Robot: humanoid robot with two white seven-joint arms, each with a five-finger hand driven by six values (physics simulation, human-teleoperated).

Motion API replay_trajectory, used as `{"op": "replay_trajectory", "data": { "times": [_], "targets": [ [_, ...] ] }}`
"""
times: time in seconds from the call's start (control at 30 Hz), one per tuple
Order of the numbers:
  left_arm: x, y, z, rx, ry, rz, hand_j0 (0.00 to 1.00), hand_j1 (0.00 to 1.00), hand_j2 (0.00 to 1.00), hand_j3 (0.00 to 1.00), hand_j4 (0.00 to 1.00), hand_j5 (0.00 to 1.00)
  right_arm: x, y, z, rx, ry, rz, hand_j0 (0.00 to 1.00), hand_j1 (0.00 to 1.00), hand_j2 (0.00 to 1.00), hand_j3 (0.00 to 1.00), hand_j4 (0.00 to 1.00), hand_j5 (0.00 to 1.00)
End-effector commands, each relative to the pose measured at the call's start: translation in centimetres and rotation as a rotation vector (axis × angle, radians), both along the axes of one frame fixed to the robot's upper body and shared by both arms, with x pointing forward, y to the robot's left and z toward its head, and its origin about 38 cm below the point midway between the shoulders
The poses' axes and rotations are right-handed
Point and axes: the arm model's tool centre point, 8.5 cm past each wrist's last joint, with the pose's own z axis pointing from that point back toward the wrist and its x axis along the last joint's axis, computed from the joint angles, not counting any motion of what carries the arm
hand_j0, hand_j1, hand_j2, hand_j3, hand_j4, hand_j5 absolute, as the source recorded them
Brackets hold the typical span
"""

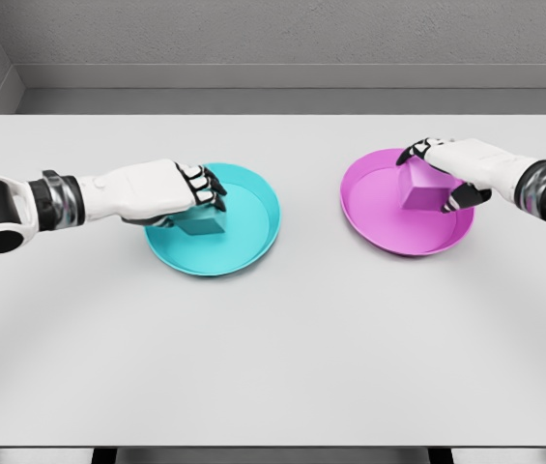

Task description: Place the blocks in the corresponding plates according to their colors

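Two plates (253, 237) (374, 208), two blocks (200, 222) (425, 193), both hand-held

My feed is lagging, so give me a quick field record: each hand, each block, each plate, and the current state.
left hand: left hand closed on the teal cube block
teal block: inside the round teal plate
right hand: right hand closed on the magenta cube block
magenta block: inside the round magenta plate
surface: light grey table
state: both blocks over matching plates, not yet released
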Motion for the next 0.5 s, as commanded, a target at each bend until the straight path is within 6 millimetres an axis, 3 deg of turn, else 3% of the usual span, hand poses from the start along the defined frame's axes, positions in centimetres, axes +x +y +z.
{"op": "replay_trajectory", "data": {
  "times": [0.0, 0.27, 0.33, 0.47],
  "targets": [
    [0.0, -0.2, -0.1, -0.007, 0.004, -0.001, 1.0, 1.0, 1.0, 1.0, 1.0, 1.0, 0.0, 0.1, -0.1, -0.001, 0.001, -0.002, 1.0, 1.0, 1.0, 1.0, 1.0, 1.0],
    [-0.1, 0.4, 0.9, -0.036, 0.004, -0.002, 1.0, 1.0, 1.0, 1.0, 1.0, 1.0, -0.1, -0.1, 0.2, -0.004, -0.006, 0.008, 1.0, 1.0, 1.0, 1.0, 1.0, 1.0],
    [-1.0, 2.3, 2.1, -0.037, 0.01, 0.006, 1.0, 1.0, 1.0, 1.0, 1.0, 1.0, -0.2, 0.2, 0.6, -0.002, -0.019, 0.062, 1.0, 1.0, 1.0, 1.0, 1.0, 1.0],
    [-2.0, 7.5, 4.3, -0.049, 0.056, 0.078, 1.0, 1.0, 1.0, 1.0, 1.0, 1.0, -1.4, -1.7, 3.9, -0.026, -0.112, 0.237, 1.0, 1.0, 1.0, 1.0, 1.0, 1.0]
  ]
}}
